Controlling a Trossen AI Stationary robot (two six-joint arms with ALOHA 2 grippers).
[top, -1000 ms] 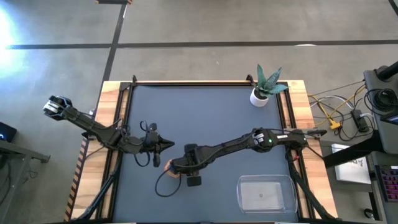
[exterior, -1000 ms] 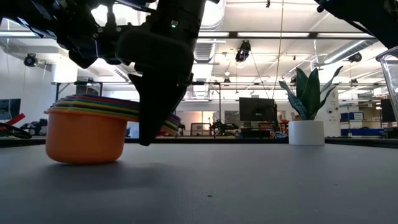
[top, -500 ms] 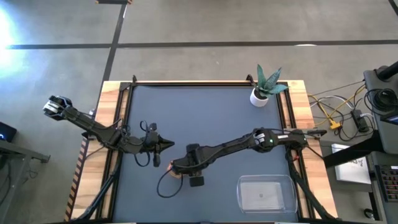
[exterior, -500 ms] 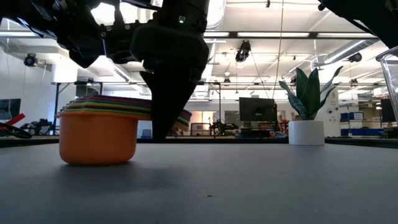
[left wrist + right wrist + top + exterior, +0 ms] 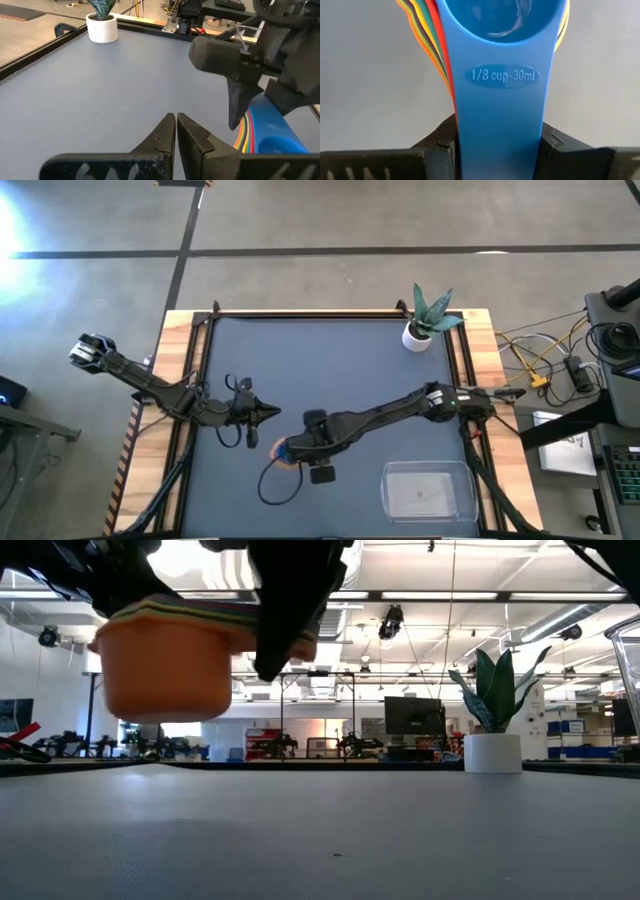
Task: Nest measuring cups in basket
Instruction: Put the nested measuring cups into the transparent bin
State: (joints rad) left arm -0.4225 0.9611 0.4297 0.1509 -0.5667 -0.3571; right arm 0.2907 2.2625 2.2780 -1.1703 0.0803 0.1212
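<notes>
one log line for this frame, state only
right gripper: shut on handles of nested measuring cups, stack off the table | left gripper: shut, idle beside | basket: no cups inside

You have open mat under the lifted measuring cups (image 5: 165, 665) toward the basket (image 5: 426, 489) at four o'clock, with only the left gripper (image 5: 272, 414) close at ten o'clock and the plant pot (image 5: 416, 336) far off at one.

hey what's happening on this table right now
The right gripper is shut on the handles of the nested measuring cups, orange outermost and blue innermost, and holds the whole stack in the air above the table. The clear basket sits empty near the table's front right. The left gripper waits shut beside the stack.
</notes>
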